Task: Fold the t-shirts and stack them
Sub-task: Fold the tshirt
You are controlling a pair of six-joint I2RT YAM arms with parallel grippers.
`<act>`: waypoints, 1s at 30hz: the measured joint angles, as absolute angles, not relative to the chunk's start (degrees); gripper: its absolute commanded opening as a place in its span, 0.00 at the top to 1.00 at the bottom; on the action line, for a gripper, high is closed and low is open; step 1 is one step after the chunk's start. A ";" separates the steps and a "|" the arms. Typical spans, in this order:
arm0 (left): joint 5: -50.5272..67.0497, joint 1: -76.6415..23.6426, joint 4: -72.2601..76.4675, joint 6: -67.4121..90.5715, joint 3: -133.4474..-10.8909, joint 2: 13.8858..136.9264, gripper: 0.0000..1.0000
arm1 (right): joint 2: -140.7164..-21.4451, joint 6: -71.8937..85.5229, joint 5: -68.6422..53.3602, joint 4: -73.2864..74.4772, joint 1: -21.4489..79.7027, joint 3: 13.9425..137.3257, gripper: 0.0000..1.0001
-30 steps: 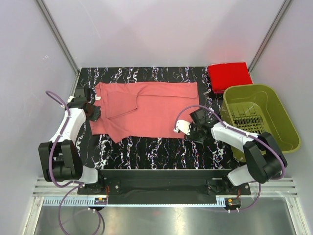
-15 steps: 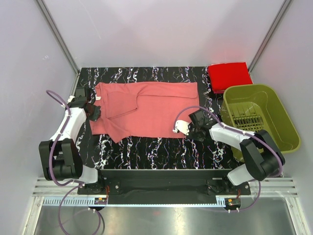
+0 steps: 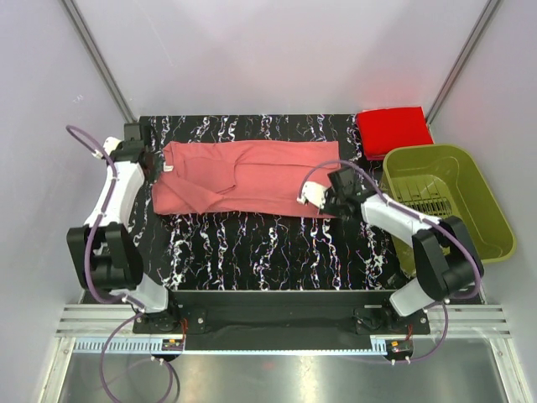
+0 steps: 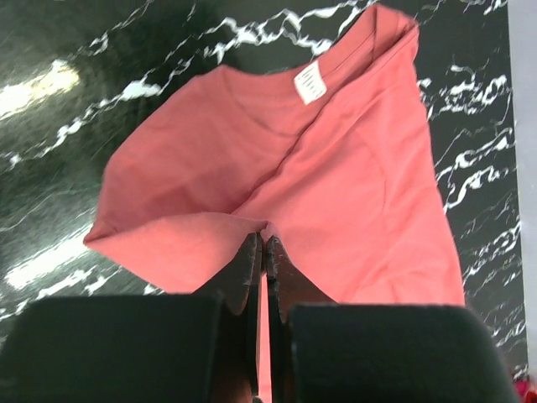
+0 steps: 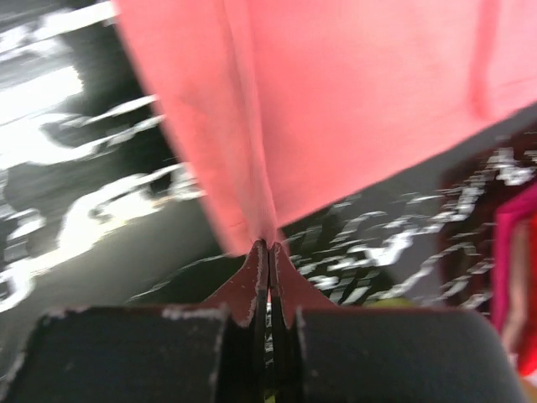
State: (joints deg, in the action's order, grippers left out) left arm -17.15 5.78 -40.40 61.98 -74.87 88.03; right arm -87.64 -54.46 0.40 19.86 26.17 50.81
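Matt cloth t-shirt [image 3: 268,179], glossy marbled table [image 3: 252,252]

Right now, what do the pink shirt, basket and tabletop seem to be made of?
The pink shirt: soft matte cloth, maybe cotton; it creases and drapes. The basket: likely rigid olive plastic with moulded slots. The tabletop: glossy black, white veins, glare; stone or printed laminate, cannot tell.

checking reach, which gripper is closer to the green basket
Right. The right gripper, pinching the pink shirt, sits just left of the basket; the left gripper holds the shirt's opposite end, far from it.
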 measured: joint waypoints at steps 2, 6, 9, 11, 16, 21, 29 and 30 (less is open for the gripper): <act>-17.47 5.78 -41.21 62.33 -77.80 90.76 1.00 | -89.80 -55.31 0.34 19.75 24.82 54.02 1.00; -18.48 5.76 -42.50 62.96 -84.23 96.84 1.00 | -95.92 -57.10 -0.64 20.25 22.35 61.49 1.00; -19.46 5.74 -43.81 63.07 -88.51 100.33 1.00 | -101.32 -58.24 -1.10 20.86 20.99 67.37 1.00; -19.86 5.69 -44.66 63.13 -91.22 102.35 1.00 | -104.14 -58.87 -1.15 20.91 20.40 70.08 1.00; -20.01 5.56 -44.58 63.48 -94.83 106.80 1.00 | -109.01 -60.77 -1.26 21.19 19.42 74.54 1.00; -19.99 5.56 -45.69 63.61 -98.08 112.33 1.00 | -112.40 -62.41 -1.13 21.50 18.79 78.35 1.00; -19.86 5.56 -46.37 63.75 -103.83 117.78 1.00 | -114.43 -63.90 -1.13 22.31 18.41 81.36 1.00; -19.81 5.54 -46.41 63.72 -104.60 118.30 1.00 | -114.80 -63.92 -1.15 22.13 18.26 81.45 1.00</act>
